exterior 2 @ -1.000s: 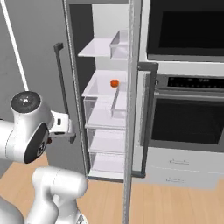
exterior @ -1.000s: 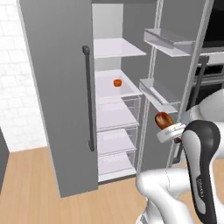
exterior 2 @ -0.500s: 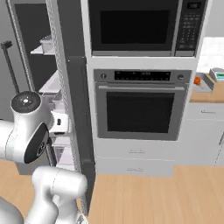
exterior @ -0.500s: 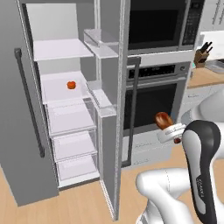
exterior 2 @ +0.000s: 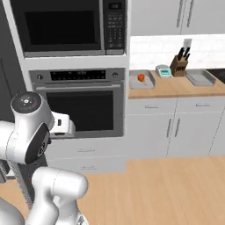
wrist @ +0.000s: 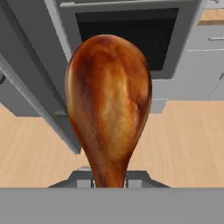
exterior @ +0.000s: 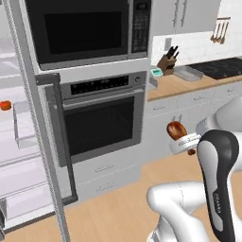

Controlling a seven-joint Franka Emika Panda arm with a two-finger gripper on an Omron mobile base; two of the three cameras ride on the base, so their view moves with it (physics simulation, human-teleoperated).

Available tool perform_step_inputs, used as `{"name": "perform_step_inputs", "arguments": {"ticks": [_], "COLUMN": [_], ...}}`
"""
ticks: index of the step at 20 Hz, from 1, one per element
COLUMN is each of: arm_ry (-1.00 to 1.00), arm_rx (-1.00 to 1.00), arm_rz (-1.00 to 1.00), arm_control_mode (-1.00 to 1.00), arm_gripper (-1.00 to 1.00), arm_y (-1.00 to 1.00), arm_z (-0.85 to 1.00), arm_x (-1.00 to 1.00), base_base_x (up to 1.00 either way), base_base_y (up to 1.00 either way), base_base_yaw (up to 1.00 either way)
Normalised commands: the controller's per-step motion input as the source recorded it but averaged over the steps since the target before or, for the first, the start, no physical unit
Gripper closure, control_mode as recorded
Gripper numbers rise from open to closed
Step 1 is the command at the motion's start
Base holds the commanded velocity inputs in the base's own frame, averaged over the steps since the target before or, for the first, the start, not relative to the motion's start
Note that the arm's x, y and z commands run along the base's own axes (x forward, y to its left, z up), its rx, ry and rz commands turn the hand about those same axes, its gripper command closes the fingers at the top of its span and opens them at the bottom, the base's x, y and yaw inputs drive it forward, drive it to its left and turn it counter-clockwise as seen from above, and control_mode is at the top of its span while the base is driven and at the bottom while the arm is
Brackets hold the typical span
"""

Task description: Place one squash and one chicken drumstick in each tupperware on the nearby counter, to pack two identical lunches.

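Our base has swung right from the open fridge to face the oven, so we carry the chicken drumstick (wrist: pixel 109 105) clamped in our gripper (exterior: pixel 182 144) toward the tupperware (exterior 2: pixel 141 81) far right on the counter (exterior 2: pixel 176 90).

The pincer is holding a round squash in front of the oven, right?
Not quite. The pincer is shut on a chicken drumstick, brown and plump with a thin end, not a round squash. The hand view shows it close up, with the oven behind it.
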Motion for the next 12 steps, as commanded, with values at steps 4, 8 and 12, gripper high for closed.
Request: {"name": "perform_step_inputs", "arguments": {"ticks": [4, 8, 12], "arm_ry": [0.00, 0.00, 0.00], "arm_rx": [0.00, 0.00, 0.00], "arm_rz": [0.00, 0.00, 0.00], "arm_control_mode": [1.00, 1.00, 1.00], "arm_gripper": [1.00, 1.00, 1.00], "arm_y": [0.00, 0.00, 0.00], "arm_z": [0.00, 0.00, 0.00], "arm_x": [0.00, 0.00, 0.00], "base_base_x": [0.68, 0.95, 1.00], "base_base_y": [-0.94, -0.85, -0.73], "base_base_yaw": [-0.35, -0.35, -0.27]}}
